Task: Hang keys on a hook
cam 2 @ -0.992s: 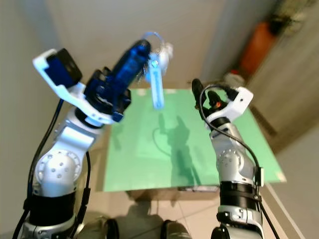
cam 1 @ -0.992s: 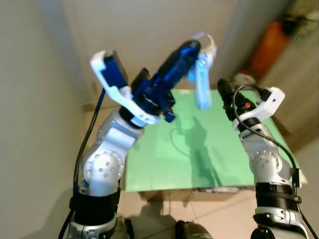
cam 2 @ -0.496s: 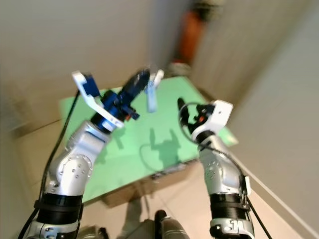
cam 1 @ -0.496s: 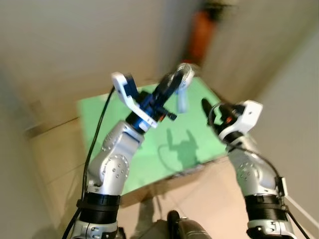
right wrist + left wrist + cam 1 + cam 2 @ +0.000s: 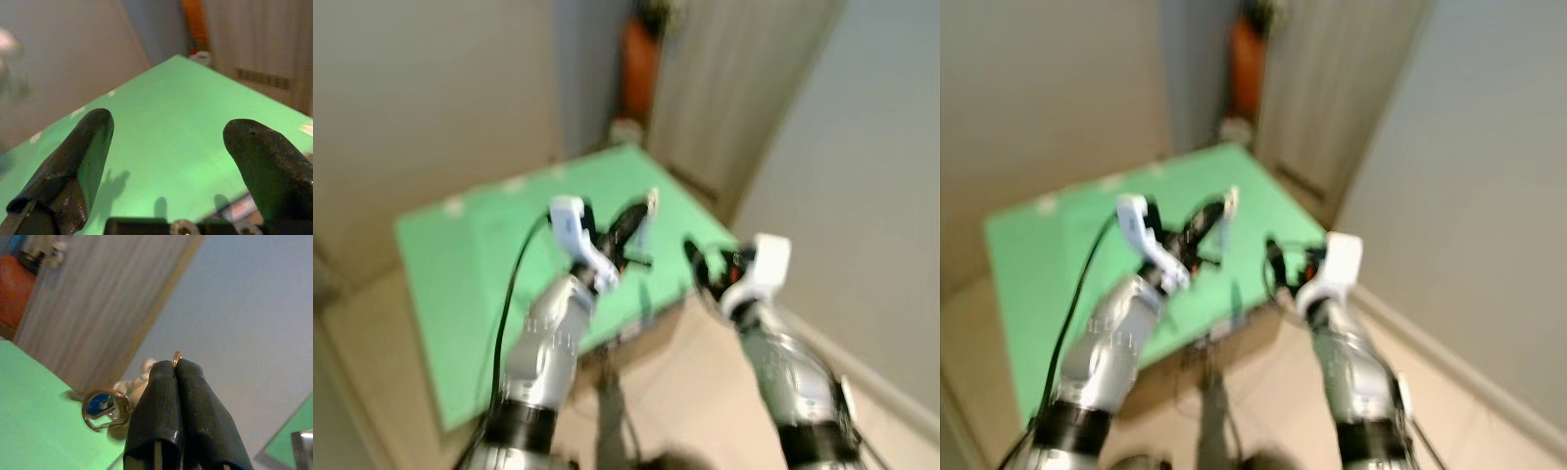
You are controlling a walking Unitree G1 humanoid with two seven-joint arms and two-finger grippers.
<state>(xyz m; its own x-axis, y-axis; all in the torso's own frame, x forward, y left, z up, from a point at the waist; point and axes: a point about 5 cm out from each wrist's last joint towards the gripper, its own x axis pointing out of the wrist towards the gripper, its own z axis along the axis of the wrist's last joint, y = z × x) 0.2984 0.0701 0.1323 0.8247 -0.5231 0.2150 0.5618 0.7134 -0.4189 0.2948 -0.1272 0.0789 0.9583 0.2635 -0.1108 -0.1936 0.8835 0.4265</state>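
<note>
Head stereo pair: high, looking forward and down, blurred, over both arms onto the green tabletop [image 5: 460, 255] and an orange object [image 5: 1246, 83] by the far wall. Each wrist view: close along its own black fingers. Shared across all: that green surface, that orange object.

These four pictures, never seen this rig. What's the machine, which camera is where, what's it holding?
A humanoid robot with two silver arms, each ending in two long black fingers. The two wide, blurred pictures come from its head camera, looking down over a green table. The other two come from wrist cameras, looking along each gripper's fingers. The left gripper is shut on a key ring, with another ring and tag dangling beside it. The right gripper is open, holding nothing. An orange object stands beyond the table.
</note>
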